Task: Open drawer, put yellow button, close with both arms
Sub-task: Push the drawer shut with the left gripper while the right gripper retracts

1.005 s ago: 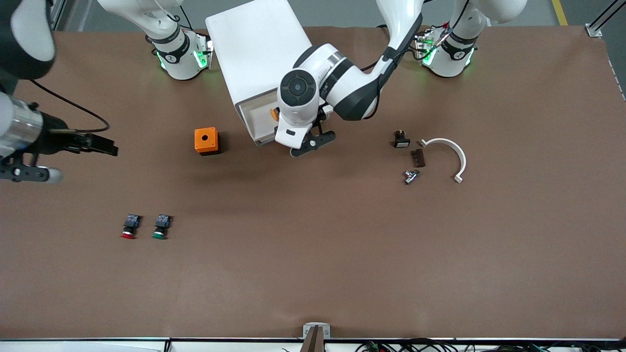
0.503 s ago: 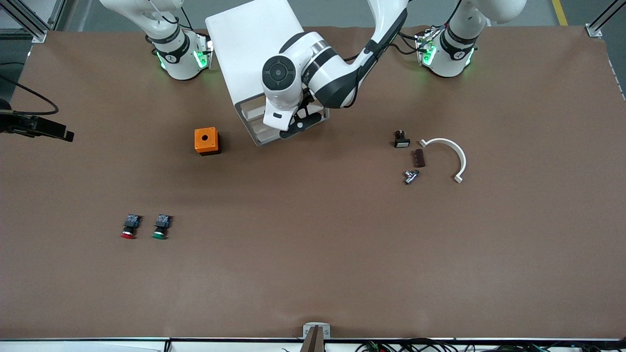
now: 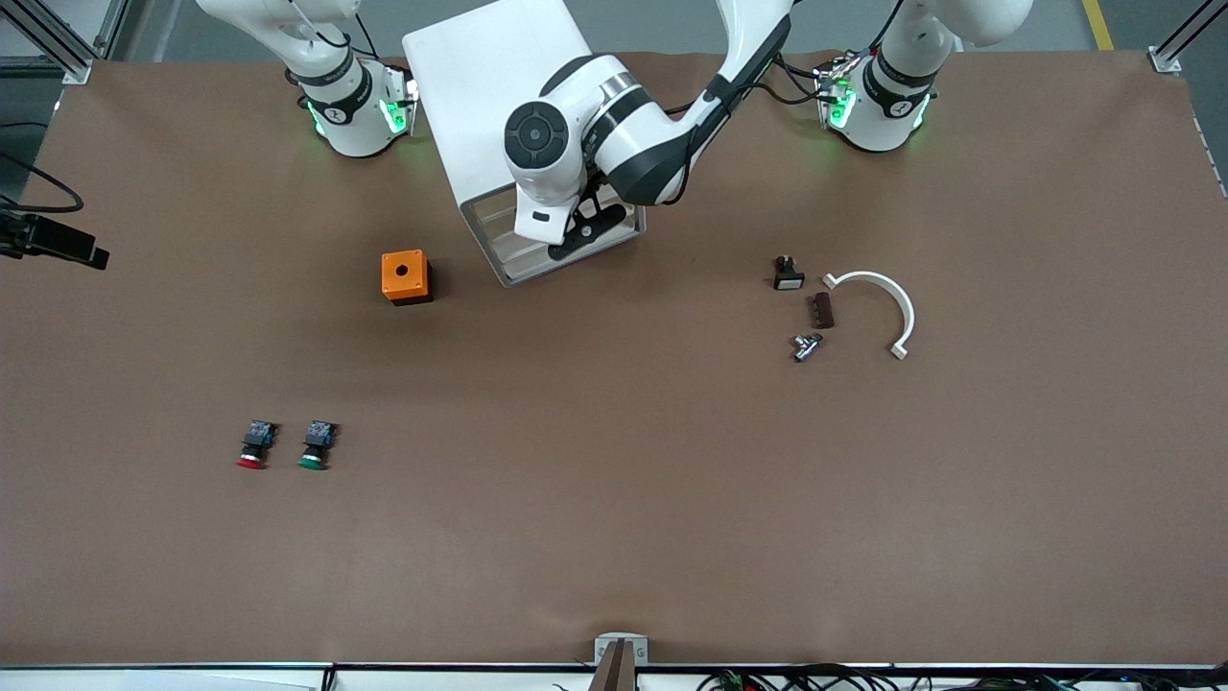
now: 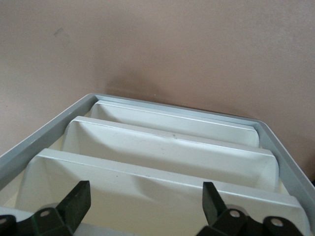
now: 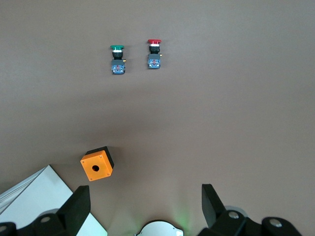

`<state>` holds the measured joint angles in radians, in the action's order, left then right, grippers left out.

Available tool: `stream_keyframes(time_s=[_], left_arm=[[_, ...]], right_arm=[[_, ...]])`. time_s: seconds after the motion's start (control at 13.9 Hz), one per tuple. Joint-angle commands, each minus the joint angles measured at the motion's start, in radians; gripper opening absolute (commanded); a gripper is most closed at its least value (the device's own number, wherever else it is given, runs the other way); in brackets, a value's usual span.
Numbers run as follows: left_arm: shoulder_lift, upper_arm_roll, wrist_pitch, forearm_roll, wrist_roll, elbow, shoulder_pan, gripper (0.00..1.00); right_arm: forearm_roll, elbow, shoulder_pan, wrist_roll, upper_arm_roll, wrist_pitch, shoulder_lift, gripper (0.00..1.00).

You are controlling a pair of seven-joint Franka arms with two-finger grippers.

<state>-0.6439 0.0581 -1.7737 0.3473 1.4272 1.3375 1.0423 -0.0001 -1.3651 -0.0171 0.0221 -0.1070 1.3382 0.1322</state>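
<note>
The white cabinet (image 3: 494, 86) stands between the two arm bases. Its uppermost drawer (image 3: 487, 206) sits pushed in, level with the lower drawer fronts (image 4: 167, 152). My left gripper (image 3: 585, 230) is open and empty right at the cabinet's front, its fingers (image 4: 78, 196) spread over the upper drawer fronts. The yellow button is hidden. My right gripper (image 5: 145, 196) is open and empty, held high near the right arm's end of the table; in the front view only a dark finger (image 3: 82, 251) of it shows at the edge.
An orange box (image 3: 406, 276) sits beside the cabinet. A red-capped button (image 3: 252, 448) and a green-capped button (image 3: 313, 447) lie nearer the front camera. Small parts (image 3: 789, 274) and a white curved piece (image 3: 887, 297) lie toward the left arm's end.
The top drawer, open with the yellow button inside one second ago, has been pushed shut by my left gripper. My right arm has drawn away toward the view's edge.
</note>
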Motion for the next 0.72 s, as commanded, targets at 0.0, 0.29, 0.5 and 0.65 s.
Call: stream_keyframes(time_s=[0.0, 0.29, 0.5, 0.65], left_arm=[[0.024, -0.003, 0.017, -0.030, 0.027, 0.020, -0.025, 1.00], [0.029, 0.011, 0.043, -0.279, 0.029, 0.022, -0.111, 1.00], [0.035, 0.012, 0.060, -0.407, 0.007, 0.019, -0.183, 1.00], [0.047, 0.012, 0.060, -0.444, -0.042, 0.019, -0.241, 1.00]], right_arm=[[-0.034, 0.018, 0.025, 0.002, 0.015, -0.017, -0.002, 1.00], [-0.020, -0.024, 0.036, 0.004, 0.015, -0.019, -0.054, 1.00], [-0.017, -0.094, 0.032, 0.002, 0.015, -0.007, -0.123, 1.00], [-0.008, -0.145, 0.032, 0.001, 0.015, 0.028, -0.189, 1.00]])
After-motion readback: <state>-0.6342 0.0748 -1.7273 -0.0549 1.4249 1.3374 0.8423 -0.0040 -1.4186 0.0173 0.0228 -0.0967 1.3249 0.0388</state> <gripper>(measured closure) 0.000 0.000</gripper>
